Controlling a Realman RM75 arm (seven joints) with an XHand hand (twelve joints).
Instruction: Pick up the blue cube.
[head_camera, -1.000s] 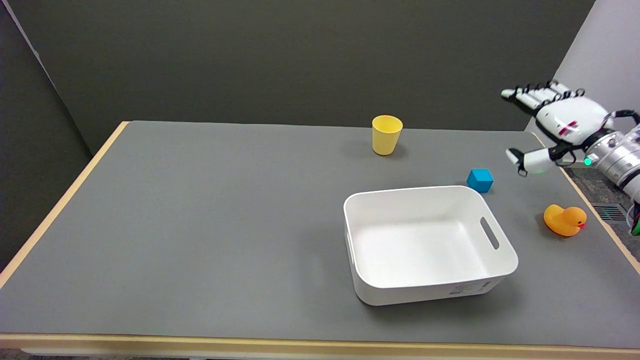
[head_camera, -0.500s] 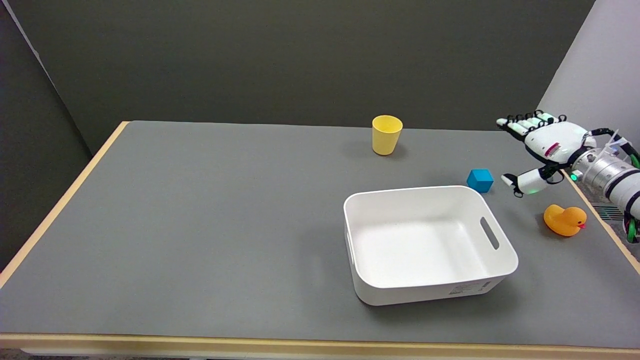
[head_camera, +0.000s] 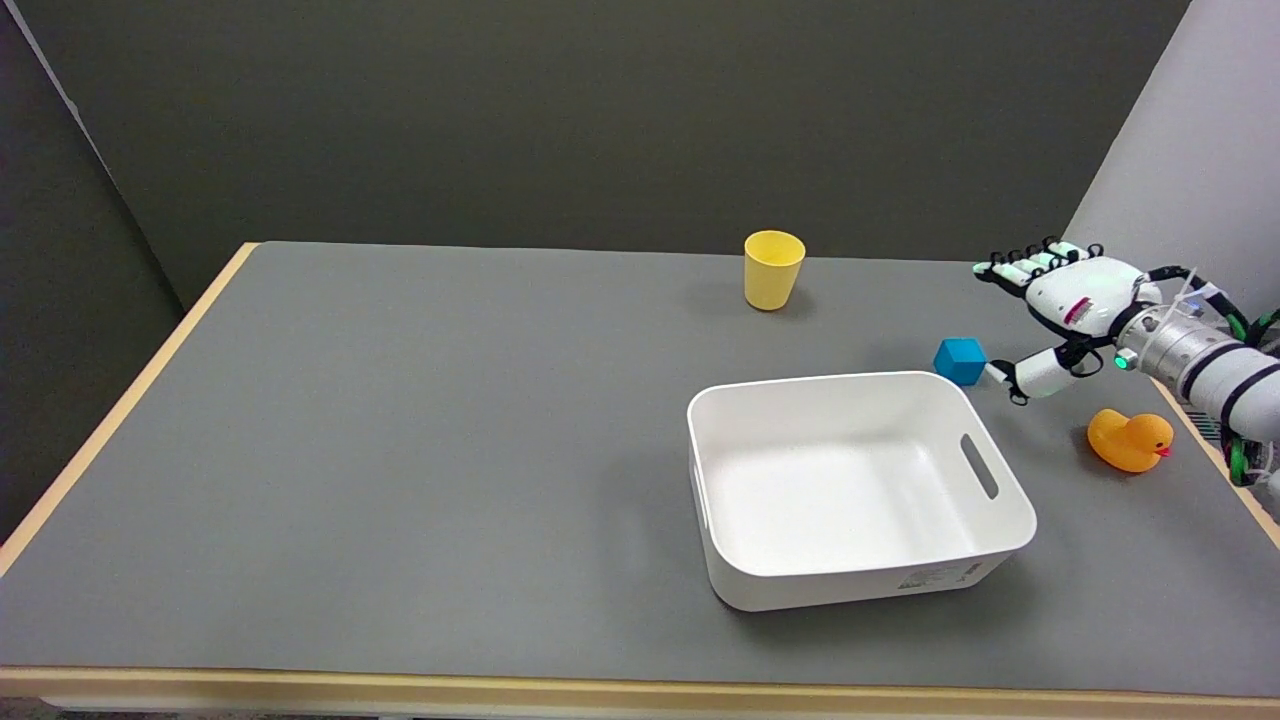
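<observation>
The blue cube (head_camera: 960, 360) sits on the grey bench (head_camera: 450, 450), just beyond the far right corner of the white bin (head_camera: 1005, 530) and close to its rim. The right hand (head_camera: 1060, 315) reaches in from the right edge above cube height. Its thumb points toward the cube, the tip still above and short of it, while the other fingers (head_camera: 1020, 266) are stretched out flat and well apart from the thumb, farther back over the bench. The hand holds nothing; the cube rests flat on the bench.

The step in hand looks like the final approach before the grasp. The next move probably calls for the hand to slide a little farther left and down so the cube lies between thumb and fingers, then for the fingers to curl down onto its far side and pinch. The bin wall stands close on the near side, so there is little room there, and a push from the thumb alone could shove the cube away. An orange duck (head_camera: 1130, 440) lies near the right edge and a yellow cup (head_camera: 773, 270) stands well apart at the back.
</observation>
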